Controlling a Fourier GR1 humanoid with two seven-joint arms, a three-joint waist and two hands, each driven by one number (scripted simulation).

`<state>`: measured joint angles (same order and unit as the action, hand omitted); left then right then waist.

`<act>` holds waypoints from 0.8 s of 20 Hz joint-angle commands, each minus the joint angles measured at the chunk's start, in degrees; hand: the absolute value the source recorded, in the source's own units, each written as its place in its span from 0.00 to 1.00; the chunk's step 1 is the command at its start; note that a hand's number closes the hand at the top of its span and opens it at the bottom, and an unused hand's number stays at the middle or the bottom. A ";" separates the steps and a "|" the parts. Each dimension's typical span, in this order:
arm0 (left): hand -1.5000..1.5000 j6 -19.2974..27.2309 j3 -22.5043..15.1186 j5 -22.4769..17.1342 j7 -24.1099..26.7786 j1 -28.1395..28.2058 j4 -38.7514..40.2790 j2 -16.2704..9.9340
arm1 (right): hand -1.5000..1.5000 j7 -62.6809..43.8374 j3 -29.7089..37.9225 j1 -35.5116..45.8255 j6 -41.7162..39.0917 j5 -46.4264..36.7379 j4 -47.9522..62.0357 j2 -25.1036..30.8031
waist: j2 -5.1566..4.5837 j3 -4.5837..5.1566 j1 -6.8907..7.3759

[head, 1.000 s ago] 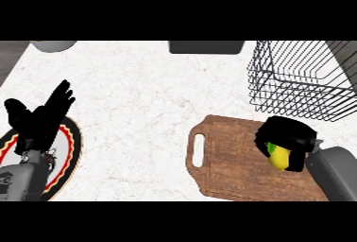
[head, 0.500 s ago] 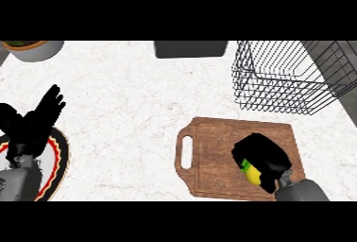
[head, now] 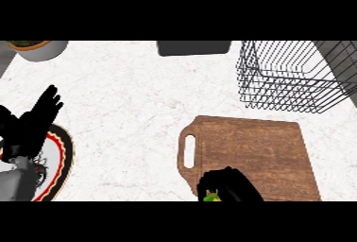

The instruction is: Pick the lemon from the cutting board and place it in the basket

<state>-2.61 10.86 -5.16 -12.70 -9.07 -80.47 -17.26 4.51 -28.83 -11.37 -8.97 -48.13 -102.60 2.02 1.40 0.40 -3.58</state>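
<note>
One lemon (head: 210, 198), just a yellow-green bit showing, tucked under the curled fingers of the right hand (head: 229, 185) at the near edge of the cutting board (head: 251, 156). Left hand (head: 31, 125) open, resting over a plate (head: 61, 156). Best to lift up high, carry over to the basket (head: 293, 78), clear the wire rim, then let go inside.

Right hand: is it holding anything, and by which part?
The right hand is curled round the lemon; only a yellow-green sliver shows beneath the fingers, so which part cannot be told.
</note>
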 commanded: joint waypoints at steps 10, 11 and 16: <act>0.50 0.24 -2.23 0.93 -1.17 -1.95 -0.79 1.78 | 1.00 -37.91 -22.88 -3.49 6.41 -14.48 -38.54 -1.95 | -1.14 -0.20 2.89; 0.50 -1.24 -1.28 -0.51 -2.52 -2.50 -1.07 0.47 | 1.00 -41.37 -20.70 0.45 4.77 -13.61 -39.93 -1.94 | -1.32 -0.22 3.47; 0.50 0.46 -3.66 1.91 -0.52 -3.00 -0.53 3.03 | 1.00 -49.47 -14.31 12.20 3.05 -11.88 -39.28 -1.82 | -1.53 -0.23 3.92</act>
<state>-3.05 8.80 -4.39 -13.93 -11.62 -80.81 -16.01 -35.76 -45.80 -7.62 -2.13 -59.23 -134.40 4.19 0.12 0.18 -0.25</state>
